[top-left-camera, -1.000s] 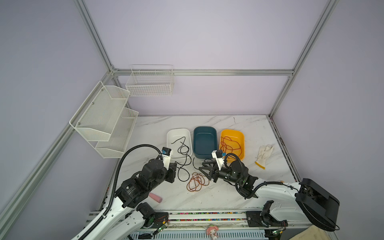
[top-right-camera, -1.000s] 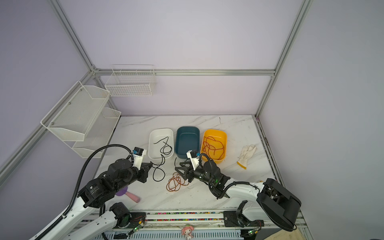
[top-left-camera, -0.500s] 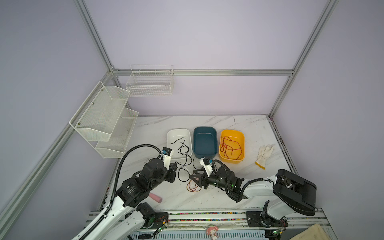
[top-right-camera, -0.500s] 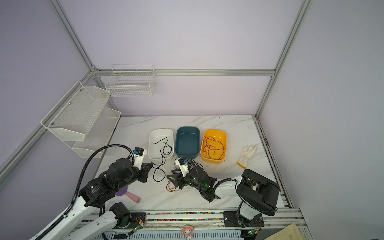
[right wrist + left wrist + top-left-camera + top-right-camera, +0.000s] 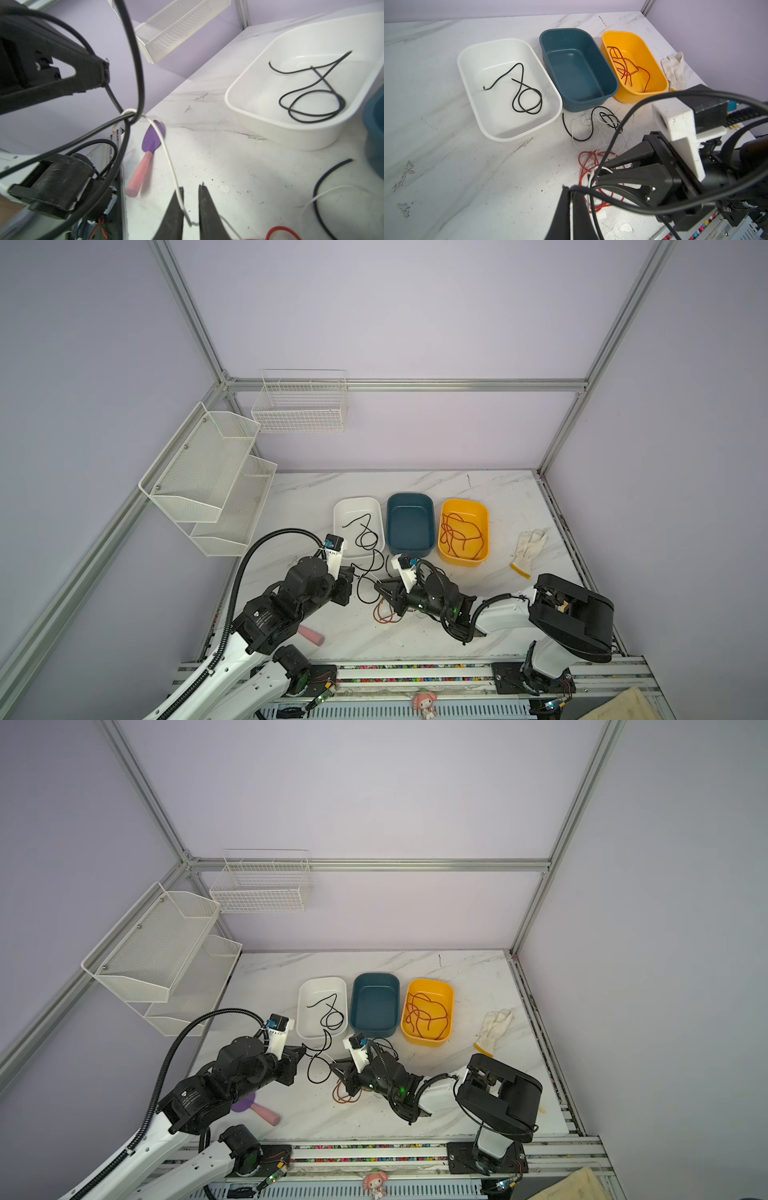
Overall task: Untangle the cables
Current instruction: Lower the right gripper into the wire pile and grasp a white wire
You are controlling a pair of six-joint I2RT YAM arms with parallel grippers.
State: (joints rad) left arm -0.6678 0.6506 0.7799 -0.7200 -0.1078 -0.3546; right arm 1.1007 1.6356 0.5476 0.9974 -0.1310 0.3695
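Observation:
The cables lie in a tangle in front of the bins: red-orange loops [image 5: 591, 158], thin white strands [image 5: 581, 124] and a black one [image 5: 577, 128]. My left gripper [image 5: 570, 190] is shut on a black cable [image 5: 137, 62], lifted off the table next to the tangle [image 5: 386, 614]. My right gripper [image 5: 191, 187] faces it from the right. Its jaws are drawn close around a white cable [image 5: 166, 149] that runs up to the black one. A loose black cable [image 5: 365, 531] lies in the white bin [image 5: 340, 506]. Red-orange cables [image 5: 461, 535] fill the yellow bin [image 5: 484, 506].
An empty teal bin [image 5: 409, 499] stands between the white and yellow ones. A white glove [image 5: 528, 547] lies to the right. A purple spatula with a pink handle [image 5: 145, 153] sits near the table's front left edge. Mesh shelves [image 5: 208, 477] and a wire basket [image 5: 299, 402] hang at the back left.
My right gripper has moved left over the tangle toward the left gripper, and its jaws have closed in on the white cable. The left gripper has stayed put, still shut.

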